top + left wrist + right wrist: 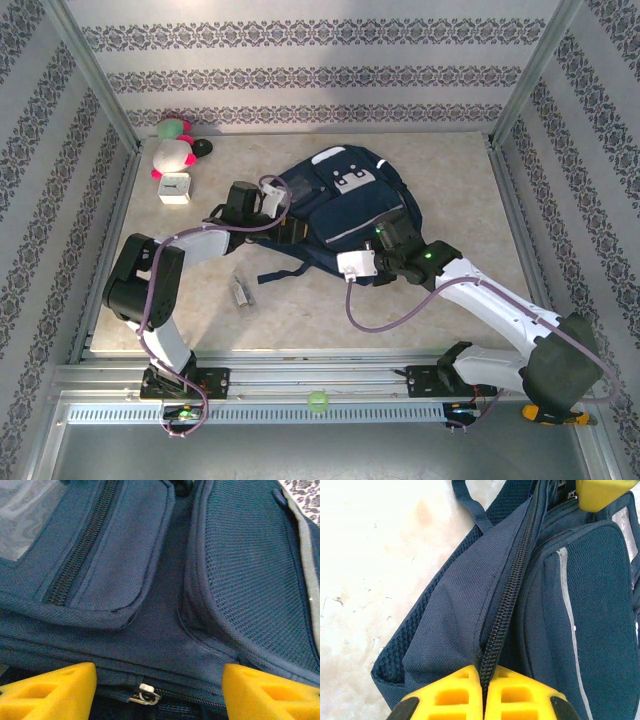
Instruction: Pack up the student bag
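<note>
The large navy-blue fabric student bag point(340, 215) lies flat in the middle of the tabletop point(300, 320), toward its far edge. The right gripper point(482, 692) has its yellow fingers pressed together on the bag's zipper seam point(512, 580) at the near right side, apparently anchoring the fabric so the zip can run. At the bag's left side the left gripper point(157, 682) hovers with its fingers spread either side of the small metal zipper pull point(145, 693), seemingly lined up to pinch it and draw the compartment open.

A pink-and-white plush toy point(172, 155) and a small white box point(174, 187) sit at the bench's point(300, 315) far-left corner; a small tube point(240, 291) lies nearer.
</note>
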`<state>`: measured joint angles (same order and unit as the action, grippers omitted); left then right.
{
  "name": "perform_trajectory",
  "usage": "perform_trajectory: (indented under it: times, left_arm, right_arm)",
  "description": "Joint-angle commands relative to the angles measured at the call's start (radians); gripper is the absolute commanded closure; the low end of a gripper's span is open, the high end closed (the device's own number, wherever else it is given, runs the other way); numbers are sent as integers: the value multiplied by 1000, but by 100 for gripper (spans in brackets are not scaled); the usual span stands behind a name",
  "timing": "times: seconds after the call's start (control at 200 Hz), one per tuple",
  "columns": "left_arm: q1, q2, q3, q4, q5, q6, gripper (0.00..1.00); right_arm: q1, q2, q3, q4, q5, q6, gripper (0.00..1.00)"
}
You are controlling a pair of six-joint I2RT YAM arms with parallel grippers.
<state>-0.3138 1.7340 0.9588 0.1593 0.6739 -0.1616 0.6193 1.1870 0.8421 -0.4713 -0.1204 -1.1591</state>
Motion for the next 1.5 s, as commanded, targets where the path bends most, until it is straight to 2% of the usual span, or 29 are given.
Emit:
perform_trajectory:
  times: [0.0, 0.165, 0.32, 0.5, 0.565, 0.605, 0.65, 0.779, 0.909, 1.019, 1.079, 1.204, 1.359, 1.434, 1.494]
  left_arm:
    - [-8, 6, 41, -60, -102, 49, 31]
    - [-13, 34, 51, -92, -41, 62, 28]
    - [-16, 24, 47, -113, 70, 72, 31]
    - [-16, -11, -29, 59, 226, -50, 35]
    - [-18, -6, -49, 113, 242, -84, 35]
    - [-19, 2, -55, 118, 226, -88, 35]
    - [-19, 8, -56, 99, 191, -76, 35]
    - [-21, -2, -48, -13, 8, 3, 35]
    - [-21, -50, -53, -83, -108, 88, 30]
    - [-20, -86, -75, -97, -161, 158, 29]
    - [-21, -95, -77, -116, -179, 205, 30]
    - [-21, -96, -85, -90, -190, 210, 33]
    - [-22, -94, -83, -87, -194, 164, 34]
    - [-28, -91, -82, -99, -231, 166, 34]
    - [-43, -84, -69, -136, -319, 180, 35]
  right_arm:
    - [8, -22, 17, 74, -60, 5, 100]
    - [-1, -18, 18, 106, -76, 29, 100]
    - [-27, 5, 45, 123, -44, 108, 100]
    - [-50, 30, 58, 121, -86, 164, 100]
    - [-52, 49, 66, 106, -98, 180, 95]
    - [-53, 61, 67, 100, -102, 194, 90]
    - [-53, 72, 73, 88, -107, 214, 78]
    - [-53, 89, 100, -3, -120, 291, 50]
    - [-60, 91, 120, -105, -88, 416, 34]
    - [-77, 75, 126, -135, -72, 573, 31]
    - [-76, 59, 103, -117, -73, 609, 31]
    - [-30, 47, 21, -22, 30, 534, 35]
    - [-5, 98, -18, 117, 156, 474, 33]
    - [1, 129, -37, 202, 195, 442, 34]
    - [2, 155, -55, 283, 221, 432, 35]
